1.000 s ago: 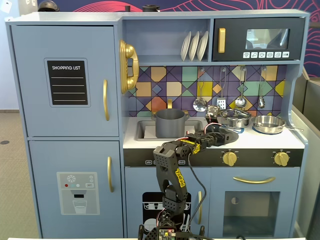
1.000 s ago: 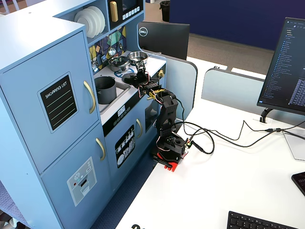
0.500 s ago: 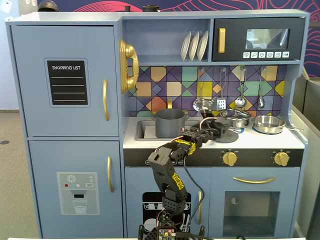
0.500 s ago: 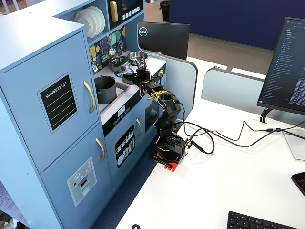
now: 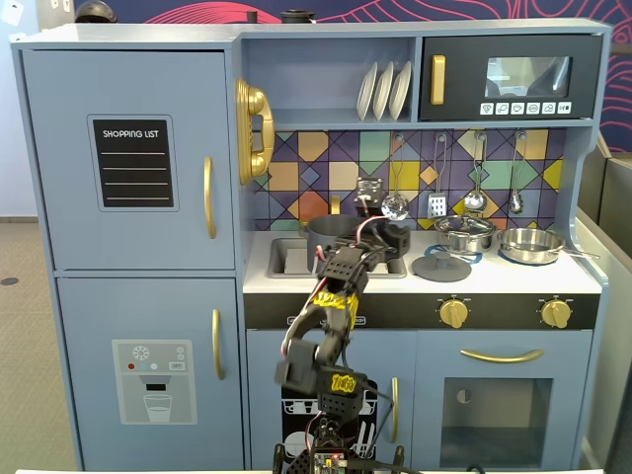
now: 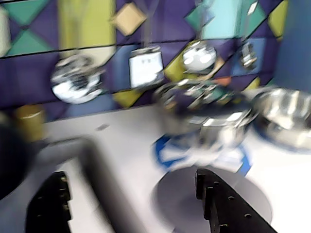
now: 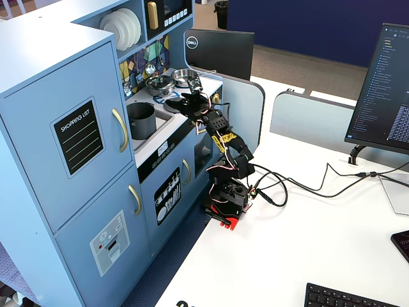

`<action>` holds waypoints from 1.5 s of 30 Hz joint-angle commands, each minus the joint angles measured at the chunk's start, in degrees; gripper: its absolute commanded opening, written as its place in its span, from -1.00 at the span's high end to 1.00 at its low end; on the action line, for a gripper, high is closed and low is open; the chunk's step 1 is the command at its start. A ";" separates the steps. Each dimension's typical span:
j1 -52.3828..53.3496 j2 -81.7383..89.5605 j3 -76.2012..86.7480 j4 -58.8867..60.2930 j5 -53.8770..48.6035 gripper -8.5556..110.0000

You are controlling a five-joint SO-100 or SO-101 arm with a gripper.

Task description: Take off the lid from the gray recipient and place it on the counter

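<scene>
In a fixed view, the gray recipient [image 5: 331, 229] stands in the sink at the left part of the white surface [image 5: 513, 278], without cover. The pincer [image 5: 370, 190] is raised just at its 2 o'clock. The lid [image 5: 441, 267] lies flat on the surface, at 3 o'clock from the recipient and apart from it. In the wrist view, which is blurred, the pincer [image 6: 129, 194] is spread and seems empty; the lid [image 6: 184, 196] lies below, with a steel pot [image 6: 214, 119] at its 12 o'clock.
</scene>
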 commanded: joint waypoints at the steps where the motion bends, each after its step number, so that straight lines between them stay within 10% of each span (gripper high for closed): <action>1: -4.31 7.12 -2.11 18.54 2.02 0.56; 10: -16.88 16.08 -0.26 45.97 4.92 0.86; 31: -27.51 23.38 49.31 35.95 18.63 0.85; 45: -25.93 30.50 51.59 57.13 14.50 0.81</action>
